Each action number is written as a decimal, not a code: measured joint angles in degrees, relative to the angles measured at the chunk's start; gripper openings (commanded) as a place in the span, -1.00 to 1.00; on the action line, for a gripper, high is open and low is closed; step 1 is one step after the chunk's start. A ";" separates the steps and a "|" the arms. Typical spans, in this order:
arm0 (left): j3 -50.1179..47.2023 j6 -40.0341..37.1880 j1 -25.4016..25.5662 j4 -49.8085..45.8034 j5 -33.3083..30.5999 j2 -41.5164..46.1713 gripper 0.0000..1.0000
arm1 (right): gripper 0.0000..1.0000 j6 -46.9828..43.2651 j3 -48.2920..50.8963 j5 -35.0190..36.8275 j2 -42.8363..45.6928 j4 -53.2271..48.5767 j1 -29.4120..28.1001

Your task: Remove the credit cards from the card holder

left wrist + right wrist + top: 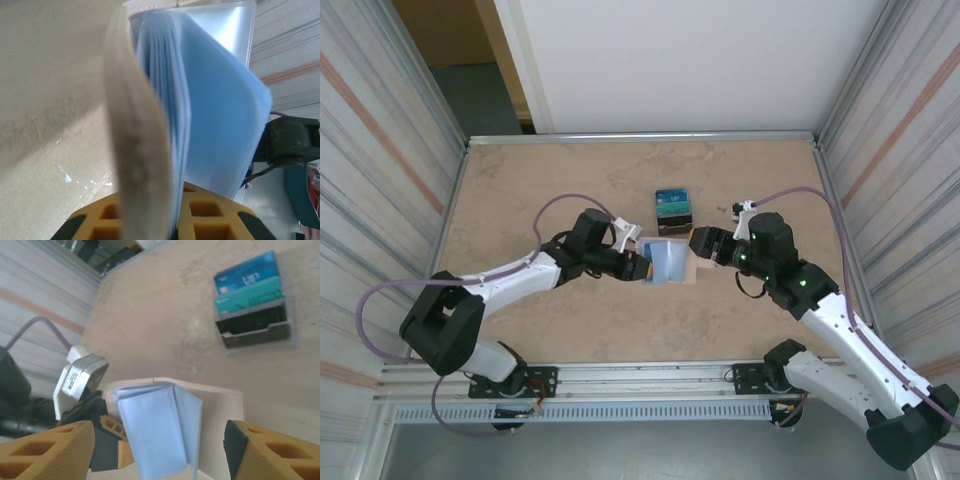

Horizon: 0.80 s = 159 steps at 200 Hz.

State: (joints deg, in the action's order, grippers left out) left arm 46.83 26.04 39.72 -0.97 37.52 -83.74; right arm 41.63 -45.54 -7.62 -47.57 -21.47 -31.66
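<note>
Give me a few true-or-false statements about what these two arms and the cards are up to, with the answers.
1. The left gripper grips the card holder. True.
2. The right gripper is shut on a card. False: it is open, with the card holder ahead of its fingers.
3. A blue and a teal card, the cards, sit in a stand. True.
4. The stand touches the card holder. False: bare table lies between them.
5. The card holder's sleeves are red. False: they are pale blue.
</note>
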 measured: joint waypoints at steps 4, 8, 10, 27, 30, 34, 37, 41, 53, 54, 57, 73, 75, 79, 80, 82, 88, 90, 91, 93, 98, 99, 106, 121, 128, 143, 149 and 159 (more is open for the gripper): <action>0.33 0.04 0.44 -1.14 -0.87 -0.35 -0.92 | 0.47 0.15 -0.17 0.59 -0.20 -0.76 -0.07; 0.81 0.22 0.87 -2.51 -1.75 -0.70 -0.93 | 0.50 0.17 -0.44 1.31 -0.46 -1.75 -0.15; 1.11 0.17 1.14 -3.32 -2.34 -0.96 -0.93 | 0.52 0.35 -0.55 1.70 -0.61 -2.12 -0.22; 4.94 0.20 3.63 -9.84 -7.37 -3.08 -0.95 | 0.66 0.59 -1.27 4.46 -1.77 -5.27 -0.48; 5.66 0.20 4.09 -10.82 -8.17 -3.45 -0.95 | 0.69 0.90 -1.36 5.09 -1.99 -5.84 -0.57; 6.73 0.20 4.76 -12.17 -9.38 -3.87 -0.95 | 0.71 0.83 -1.40 5.53 -2.16 -6.38 -0.57; 7.43 0.20 5.25 -12.96 -10.19 -4.15 -0.95 | 0.73 1.05 -1.42 6.05 -2.29 -6.78 -0.57; 8.28 0.22 5.81 -14.03 -11.15 -4.39 -0.95 | 0.77 1.01 -1.42 6.64 -2.43 -7.43 -0.57; 10.73 0.72 7.56 -16.72 -13.88 -5.05 -0.95 | 0.92 1.25 -1.40 8.15 -2.71 -9.09 -0.57; 10.88 0.76 7.65 -16.87 -14.01 -5.07 -0.95 | 0.96 1.18 -1.40 8.24 -2.73 -9.14 -0.57; 11.47 0.94 8.11 -17.40 -14.67 -5.29 -0.95 | 0.98 1.44 -1.40 8.74 -2.78 -9.51 -0.57; 13.25 2.47 9.68 -18.88 -16.72 -6.19 -0.95 | 0.97 1.18 -1.38 10.29 -2.82 -10.60 -0.57; 13.40 2.60 9.86 -18.99 -16.94 -6.34 -0.95 | 0.97 1.18 -1.38 10.51 -2.82 -10.73 -0.57; 13.68 3.13 10.14 -19.28 -17.33 -6.75 -0.96 | 0.97 1.11 -1.38 10.84 -2.82 -10.91 -0.57; 13.73 3.21 10.21 -19.37 -17.42 -6.82 -0.96 | 0.97 1.11 -1.38 10.86 -2.82 -10.97 -0.57; 13.86 3.45 10.29 -19.50 -17.70 -7.04 -0.97 | 0.97 1.07 -1.38 10.97 -2.84 -11.04 -0.57; 14.21 4.11 10.60 -20.00 -18.23 -7.67 -0.98 | 0.97 0.96 -1.36 11.28 -2.89 -11.26 -0.48; 14.29 4.35 10.67 -20.20 -18.51 -7.96 -0.98 | 0.97 0.90 -1.36 11.39 -2.89 -11.32 -0.46; 14.36 4.52 10.71 -20.31 -18.69 -8.15 -0.98 | 0.97 0.85 -1.36 11.41 -2.91 -11.34 -0.44; 14.47 4.74 10.78 -20.52 -18.95 -8.37 -0.99 | 0.97 0.76 -1.36 11.52 -2.95 -11.41 -0.46; 14.71 5.20 10.97 -21.09 -19.58 -8.92 -0.99 | 0.97 0.55 -1.36 11.82 -3.04 -11.52 -0.44; 14.82 5.38 11.04 -21.31 -19.76 -9.09 -0.99 | 0.97 0.35 -1.36 11.93 -3.08 -11.56 -0.42; 15.45 5.95 11.34 -22.71 -20.94 -9.99 -1.00 | 0.97 0.00 -1.36 12.22 -3.30 -11.72 -0.22; 17.18 6.78 11.89 -25.68 -23.47 -11.58 -1.00 | 0.97 -0.50 -1.36 13.18 -3.91 -11.91 0.09; 17.84 7.02 12.11 -26.67 -24.37 -12.02 -1.00 | 0.97 -0.68 -1.36 13.73 -4.24 -12.00 0.20; 18.60 7.48 12.41 -27.80 -25.27 -12.07 -1.00 | 0.97 -1.25 -1.36 14.80 -4.74 -12.07 0.46; 18.73 7.74 12.41 -27.78 -25.20 -12.07 -1.00 | 0.97 -1.42 -1.36 15.17 -4.87 -12.04 0.57; 18.73 8.37 12.31 -27.50 -24.87 -12.07 -1.00 | 0.97 -1.70 -1.36 15.52 -5.11 -12.04 0.79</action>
State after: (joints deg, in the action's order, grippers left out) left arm 65.56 34.41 52.03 -28.47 12.64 -95.81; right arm 39.92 -46.89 7.90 -52.69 -33.52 -30.87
